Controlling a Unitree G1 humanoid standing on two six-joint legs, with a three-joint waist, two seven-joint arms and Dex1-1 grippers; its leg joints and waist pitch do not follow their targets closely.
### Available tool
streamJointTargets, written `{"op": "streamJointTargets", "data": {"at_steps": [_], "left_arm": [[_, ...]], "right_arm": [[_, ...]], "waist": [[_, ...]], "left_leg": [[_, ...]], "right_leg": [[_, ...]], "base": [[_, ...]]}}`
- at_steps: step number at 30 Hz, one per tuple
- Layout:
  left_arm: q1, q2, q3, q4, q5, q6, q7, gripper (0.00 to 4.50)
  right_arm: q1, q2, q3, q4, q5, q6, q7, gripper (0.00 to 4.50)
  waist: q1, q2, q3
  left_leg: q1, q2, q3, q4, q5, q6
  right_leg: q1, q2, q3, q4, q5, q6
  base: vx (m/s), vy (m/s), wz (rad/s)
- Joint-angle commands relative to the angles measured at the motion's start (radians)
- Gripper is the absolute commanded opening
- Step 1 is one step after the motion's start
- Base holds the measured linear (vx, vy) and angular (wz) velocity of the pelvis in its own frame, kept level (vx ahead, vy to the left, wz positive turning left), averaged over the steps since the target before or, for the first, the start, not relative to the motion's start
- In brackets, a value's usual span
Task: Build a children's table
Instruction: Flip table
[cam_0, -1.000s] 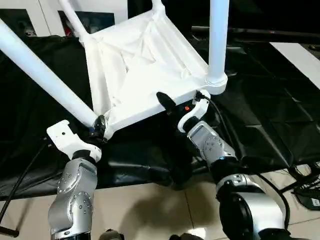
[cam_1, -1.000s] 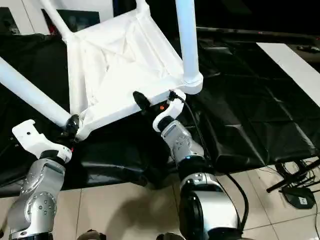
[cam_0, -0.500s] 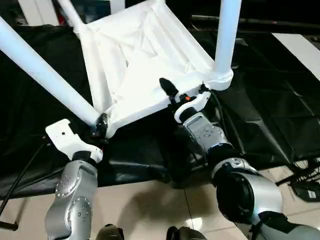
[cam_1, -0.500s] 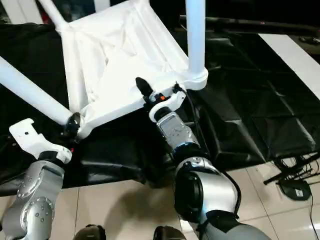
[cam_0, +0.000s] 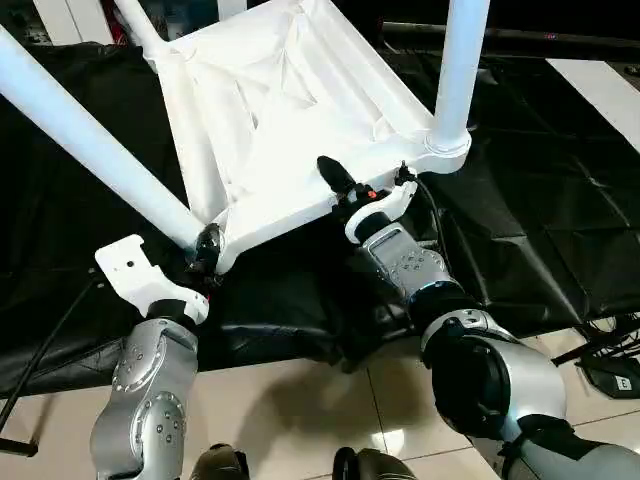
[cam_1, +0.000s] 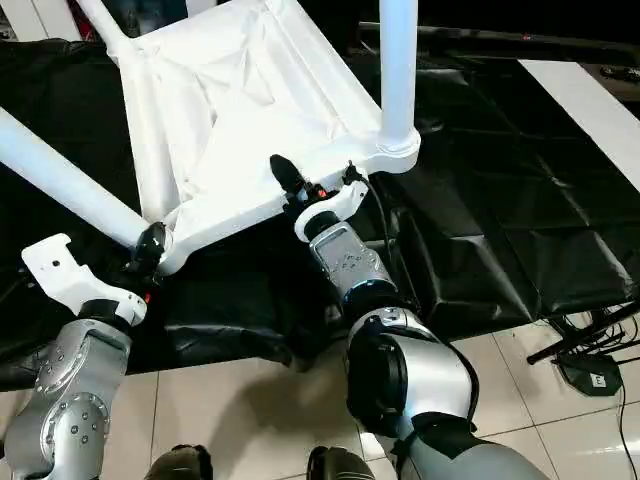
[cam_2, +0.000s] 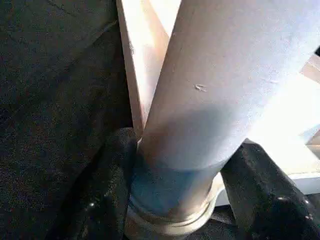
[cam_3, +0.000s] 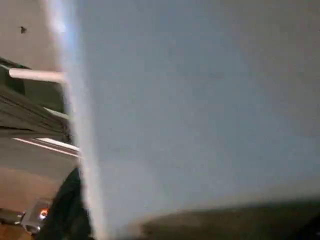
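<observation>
both claws, arms outstretched, grip the table (cam_0: 290, 120).

Pale tiled floor (cam_0: 300, 400), black crinkled sheet (cam_0: 520, 220) spread over a raised work table, upturned white children's table (cam_0: 290, 110) on the sheet

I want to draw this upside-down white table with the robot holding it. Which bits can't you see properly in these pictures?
- Tops of the legs: cut off by the upper or left edge in both eye views.
- Far end of the table top: runs past the upper edge.
- Right gripper: the table's rim hides part of its fingers; its wrist view is a pale blur.
- Left gripper: clamped around a leg, which hides the socket behind.
</observation>
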Motion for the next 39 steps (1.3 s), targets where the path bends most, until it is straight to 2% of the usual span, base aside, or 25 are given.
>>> {"op": "streamJointTargets", "data": {"at_steps": [1, 4, 5, 6, 8, 11, 14, 15, 17, 18, 19, 20, 23, 24, 26, 27, 29, 30, 31, 32, 33, 35, 36, 38, 39], "left_arm": [[-0.023, -0.045, -0.033, 0.004, -0.069, 0.006, -0.037, 2.4], [-0.031, -0.047, -0.02, 0.022, -0.072, -0.001, -0.034, 2.4], [-0.031, -0.046, -0.014, 0.023, -0.081, 0.001, -0.037, 2.96], [-0.028, -0.042, -0.002, 0.024, -0.097, 0.006, -0.046, 3.1], [-0.021, -0.03, 0.016, 0.019, -0.119, 0.016, -0.058, 3.15], [-0.005, -0.008, 0.038, 0.011, -0.15, 0.036, -0.081, 3.54], [0.018, 0.019, 0.03, -0.003, -0.164, 0.061, -0.119, 3.58], [0.028, 0.029, 0.026, -0.008, -0.172, 0.072, -0.135, 3.87], [0.033, 0.034, 0.024, -0.01, -0.177, 0.078, -0.143, 3.97], [0.051, 0.055, 0.009, -0.021, -0.187, 0.092, -0.169, 4.11], [0.102, 0.121, -0.021, -0.061, -0.218, 0.142, -0.241, 4.25], [0.102, 0.121, -0.021, -0.061, -0.218, 0.142, -0.241, 4.25], [0.159, 0.207, -0.04, -0.108, -0.218, 0.172, -0.319, 4.45], [0.178, 0.258, -0.058, -0.126, -0.181, 0.159, -0.358, 4.45], [0.181, 0.269, -0.063, -0.129, -0.172, 0.155, -0.367, 4.5], [0.17, 0.305, -0.082, -0.143, -0.104, 0.098, -0.389, 4.5], [0.127, 0.324, -0.087, -0.148, -0.029, 0.016, -0.373, 4.5], [0.107, 0.328, -0.084, -0.15, -0.012, -0.009, -0.359, 4.5], [0.078, 0.335, -0.082, -0.174, -0.021, -0.013, -0.361, 4.5], [0.062, 0.341, -0.08, -0.189, -0.029, -0.012, -0.366, 4.5], [0.059, 0.342, -0.08, -0.193, -0.031, -0.011, -0.367, 4.5], [0.027, 0.382, -0.108, -0.293, -0.096, 0.048, -0.423, 4.5], [0.02, 0.399, -0.124, -0.322, -0.104, 0.072, -0.439, 4.5], [0.001, 0.43, -0.154, -0.36, -0.101, 0.108, -0.459, 4.5], [-0.003, 0.433, -0.158, -0.363, -0.097, 0.109, -0.46, 4.5]], "right_arm": [[-0.017, -0.02, -0.012, 0.012, 0.003, -0.015, -0.014, 2.49], [-0.019, -0.029, -0.016, 0.011, 0.0, -0.031, -0.021, 2.28], [-0.02, -0.033, -0.016, 0.01, -0.002, -0.037, -0.023, 2.15], [-0.022, -0.039, -0.018, 0.008, -0.005, -0.047, -0.028, 2.11], [-0.026, -0.05, -0.025, 0.001, -0.005, -0.057, -0.04, 2.05], [-0.031, -0.068, -0.018, -0.011, -0.027, -0.076, -0.052, 2.0], [-0.044, -0.08, -0.026, -0.027, -0.027, -0.094, -0.064, 2.0], [-0.05, -0.085, -0.032, -0.033, -0.022, -0.1, -0.07, 2.0], [-0.053, -0.088, -0.036, -0.036, -0.02, -0.103, -0.073, 2.0], [-0.057, -0.095, -0.034, -0.041, -0.026, -0.116, -0.076, 2.0], [-0.063, -0.115, -0.023, -0.055, -0.048, -0.141, -0.084, 2.0], [-0.063, -0.115, -0.023, -0.055, -0.048, -0.141, -0.084, 2.0], [-0.065, -0.147, -0.005, -0.071, -0.082, -0.178, -0.101, 2.0], [-0.061, -0.166, 0.029, -0.084, -0.124, -0.193, -0.103, 2.0], [-0.06, -0.171, 0.037, -0.087, -0.134, -0.196, -0.103, 2.0], [-0.049, -0.192, 0.096, -0.112, -0.203, -0.207, -0.109, 2.0], [-0.03, -0.214, 0.166, -0.142, -0.29, -0.221, -0.133, 2.0], [-0.023, -0.222, 0.191, -0.152, -0.323, -0.228, -0.147, 2.0], [-0.005, -0.229, 0.217, -0.179, -0.358, -0.23, -0.17, 2.0], [0.005, -0.233, 0.232, -0.194, -0.376, -0.231, -0.183, 2.0], [0.007, -0.234, 0.235, -0.198, -0.38, -0.232, -0.186, 2.0], [0.049, -0.243, 0.26, -0.264, -0.424, -0.229, -0.246, 2.0], [0.061, -0.246, 0.267, -0.28, -0.437, -0.232, -0.264, 2.0], [0.078, -0.249, 0.274, -0.301, -0.452, -0.233, -0.285, 2.0], [0.081, -0.249, 0.275, -0.306, -0.452, -0.231, -0.288, 2.0]], "waist": [[0.002, 0.02, -0.081], [0.003, 0.022, -0.086], [0.003, 0.021, -0.085], [0.004, 0.023, -0.089], [0.008, 0.023, -0.09], [0.01, 0.024, -0.094], [0.013, 0.025, -0.098], [0.014, 0.024, -0.098], [0.016, 0.026, -0.098], [0.021, 0.026, -0.099], [0.022, 0.028, -0.101], [0.021, 0.028, -0.1], [0.024, 0.03, -0.103], [0.024, 0.028, -0.103], [0.024, 0.029, -0.1], [0.024, 0.026, -0.101], [0.024, 0.021, -0.1], [0.024, 0.024, -0.101], [0.021, 0.023, -0.1], [0.02, 0.017, -0.104], [0.02, 0.018, -0.104], [0.02, 0.018, -0.11], [0.015, 0.013, -0.11], [0.017, 0.014, -0.113], [0.017, 0.014, -0.112]], "left_leg": [[0.029, 0.024, 0.0, -0.056, 0.024, 0.126], [0.03, 0.023, 0.0, -0.054, 0.029, 0.126], [0.03, 0.023, 0.001, -0.055, 0.025, 0.125], [0.031, 0.024, 0.001, -0.054, 0.022, 0.122], [0.031, 0.022, 0.003, -0.054, 0.017, 0.113], [0.031, 0.023, 0.002, -0.053, 0.014, 0.113], [0.03, 0.023, 0.002, -0.051, 0.011, 0.111], [0.03, 0.023, 0.002, -0.05, 0.012, 0.11], [0.031, 0.022, 0.003, -0.05, -0.003, 0.103], [0.032, 0.022, 0.003, -0.051, -0.024, 0.091], [0.032, 0.023, 0.003, -0.051, -0.03, 0.086], [0.031, 0.023, 0.003, -0.052, -0.045, 0.079], [0.037, 0.023, 0.006, -0.052, -0.062, 0.064], [0.036, 0.022, 0.006, -0.052, -0.068, 0.059], [0.034, 0.02, 0.005, -0.054, -0.091, 0.048], [0.035, 0.021, 0.005, -0.054, -0.094, 0.044], [0.03, 0.022, 0.001, -0.057, -0.104, 0.038], [0.032, 0.021, 0.001, -0.057, -0.112, 0.024], [0.031, 0.019, 0.002, -0.057, -0.119, 0.017], [0.029, 0.018, 0.0, -0.057, -0.115, 0.002], [0.028, 0.018, -0.001, -0.057, -0.115, -0.003], [0.028, 0.015, 0.0, -0.055, -0.103, -0.017], [0.026, 0.014, 0.0, -0.056, -0.119, -0.02], [0.034, 0.013, 0.002, -0.055, -0.159, -0.033], [0.034, 0.013, 0.002, -0.056, -0.173, -0.037]], "right_leg": [[0.059, -0.051, 0.027, -0.039, 0.141, -0.292], [0.061, -0.05, 0.026, -0.038, 0.154, -0.298], [0.06, -0.051, 0.026, -0.039, 0.15, -0.299], [0.061, -0.051, 0.026, -0.038, 0.15, -0.302], [0.06, -0.05, 0.027, -0.036, 0.157, -0.314], [0.062, -0.049, 0.025, -0.035, 0.16, -0.311], [0.063, -0.05, 0.026, -0.033, 0.152, -0.305], [0.063, -0.051, 0.026, -0.033, 0.15, -0.304], [0.061, -0.049, 0.026, -0.034, 0.132, -0.298], [0.061, -0.05, 0.026, -0.035, 0.107, -0.292], [0.061, -0.05, 0.026, -0.034, 0.099, -0.289], [0.058, -0.05, 0.025, -0.033, 0.074, -0.282], [0.056, -0.044, 0.024, -0.036, 0.063, -0.276], [0.056, -0.044, 0.024, -0.036, 0.057, -0.27], [0.055, -0.045, 0.025, -0.04, 0.014, -0.25], [0.055, -0.046, 0.026, -0.042, 0.004, -0.248], [0.058, -0.05, 0.027, -0.048, -0.051, -0.216], [0.056, -0.051, 0.027, -0.048, -0.075, -0.203], [0.056, -0.049, 0.028, -0.049, -0.083, -0.198], [0.06, -0.05, 0.028, -0.045, -0.093, -0.19], [0.06, -0.051, 0.028, -0.045, -0.094, -0.186], [0.056, -0.047, 0.029, -0.04, -0.073, -0.171], [0.054, -0.042, 0.027, -0.043, -0.08, -0.165], [0.046, -0.039, 0.028, -0.048, -0.123, -0.151], [0.046, -0.038, 0.027, -0.05, -0.142, -0.147]], "base": [[0.0, 0.0, 0.0], [0.0, 0.0, 0.0], [0.0, 0.0, 0.0], [0.0, 0.0, 0.0], [0.0, 0.0, 0.0], [0.0, 0.0, 0.0], [0.0, 0.0, 0.0], [0.0, 0.0, 0.0], [0.0, 0.0, 0.0], [0.0, 0.0, 0.0], [0.0, 0.0, 0.0], [0.0, 0.0, 0.0], [0.0, 0.0, 0.0], [0.0, 0.0, 0.0], [0.0, 0.0, 0.0], [0.0, 0.0, 0.0], [0.0, 0.0, 0.0], [0.0, 0.0, 0.0], [0.0, 0.0, 0.0], [0.0, 0.0, 0.0], [0.0, 0.0, 0.0], [0.0, 0.0, 0.0], [0.0, 0.0, 0.0], [0.0, 0.0, 0.0], [0.0, 0.0, 0.0]]}}
